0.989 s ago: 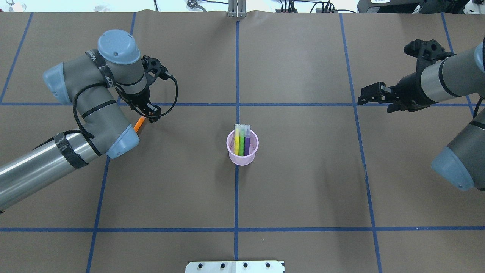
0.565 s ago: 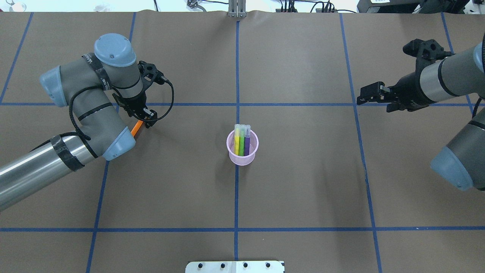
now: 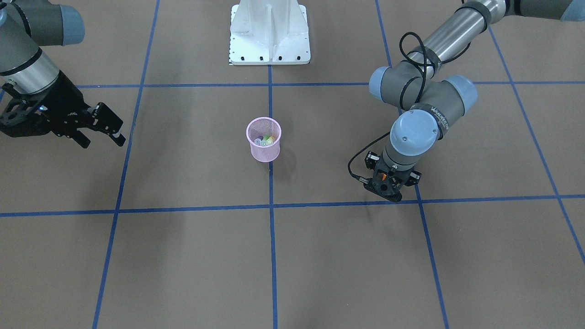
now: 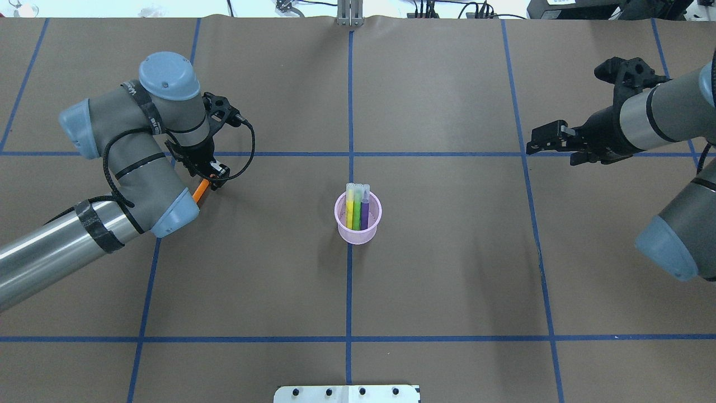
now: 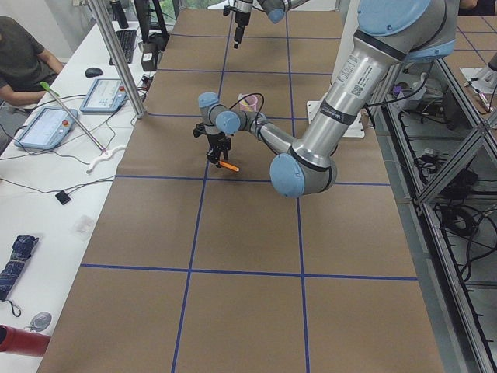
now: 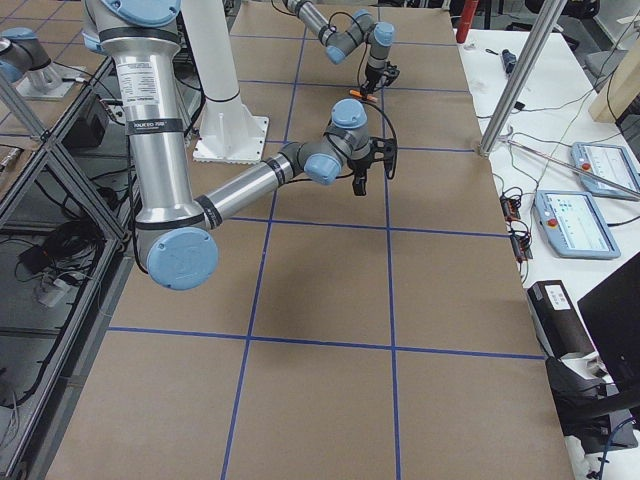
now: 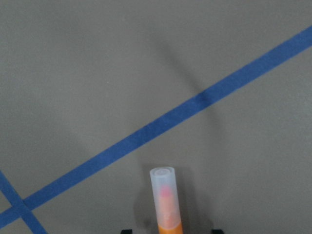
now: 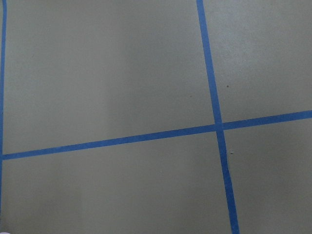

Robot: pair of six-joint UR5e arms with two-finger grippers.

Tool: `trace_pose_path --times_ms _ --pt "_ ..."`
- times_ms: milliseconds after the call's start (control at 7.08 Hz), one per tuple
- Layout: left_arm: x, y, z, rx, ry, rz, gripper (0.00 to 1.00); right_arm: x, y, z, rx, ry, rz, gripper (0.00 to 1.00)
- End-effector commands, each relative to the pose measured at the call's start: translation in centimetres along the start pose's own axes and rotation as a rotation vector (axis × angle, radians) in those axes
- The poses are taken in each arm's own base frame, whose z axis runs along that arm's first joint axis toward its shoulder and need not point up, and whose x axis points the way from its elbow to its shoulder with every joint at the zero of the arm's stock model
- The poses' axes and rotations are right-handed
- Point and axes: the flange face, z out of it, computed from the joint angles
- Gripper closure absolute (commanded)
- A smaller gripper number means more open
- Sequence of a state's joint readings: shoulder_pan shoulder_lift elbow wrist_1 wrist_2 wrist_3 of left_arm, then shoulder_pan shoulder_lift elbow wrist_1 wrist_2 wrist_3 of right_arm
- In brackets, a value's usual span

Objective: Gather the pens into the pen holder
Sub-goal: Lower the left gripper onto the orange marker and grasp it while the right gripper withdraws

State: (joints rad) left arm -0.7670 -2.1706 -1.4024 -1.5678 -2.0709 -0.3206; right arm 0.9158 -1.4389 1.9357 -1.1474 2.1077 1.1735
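The pink mesh pen holder point(image 4: 339, 217) stands upright at the table's centre, also seen from the front point(image 3: 263, 153). A yellow pen point(image 4: 349, 208), a green pen point(image 4: 357, 209) and a purple pen point(image 4: 364, 210) stand in it, caps up. My left gripper point(image 4: 214, 176) is at the left of the table, closing on an orange pen point(image 4: 199, 191). That orange pen point(image 7: 165, 202) points its pale cap away from the wrist camera and lies on the table between the fingers point(image 5: 226, 165). My right gripper point(image 4: 554, 157) hovers open and empty at the far right point(image 3: 104, 141).
Blue tape lines point(image 4: 350, 112) divide the brown table cover into squares. The white robot base plate point(image 3: 269, 32) sits at the robot's edge. A person point(image 5: 19, 62) sits at a side bench holding tablets and cables, beyond the table's left end.
The left arm has dipped a little toward the orange pen. The right arm has barely moved. The holder and its pens stayed put.
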Motion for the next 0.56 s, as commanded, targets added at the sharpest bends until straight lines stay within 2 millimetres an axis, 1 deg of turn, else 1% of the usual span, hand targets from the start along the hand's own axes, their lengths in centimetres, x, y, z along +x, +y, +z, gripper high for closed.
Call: trace_pose_path --times_ms 0,141,282,424 --pt "-0.05 0.0 0.08 -0.002 -0.001 -0.001 0.54 -0.05 0.02 -0.07 0.001 -0.001 -0.001 0.0" --pt "-0.14 -0.01 0.03 -0.001 -0.001 -0.002 0.9 -0.05 0.02 -0.07 0.001 -0.001 -0.001 0.0" --pt "-0.18 0.03 0.06 -0.008 0.009 -0.006 1.0 -0.1 0.04 -0.13 0.001 -0.003 -0.002 0.0" --pt "0.07 0.07 -0.53 -0.028 0.046 -0.017 1.0 -0.17 0.06 -0.2 0.002 -0.005 -0.003 0.0"
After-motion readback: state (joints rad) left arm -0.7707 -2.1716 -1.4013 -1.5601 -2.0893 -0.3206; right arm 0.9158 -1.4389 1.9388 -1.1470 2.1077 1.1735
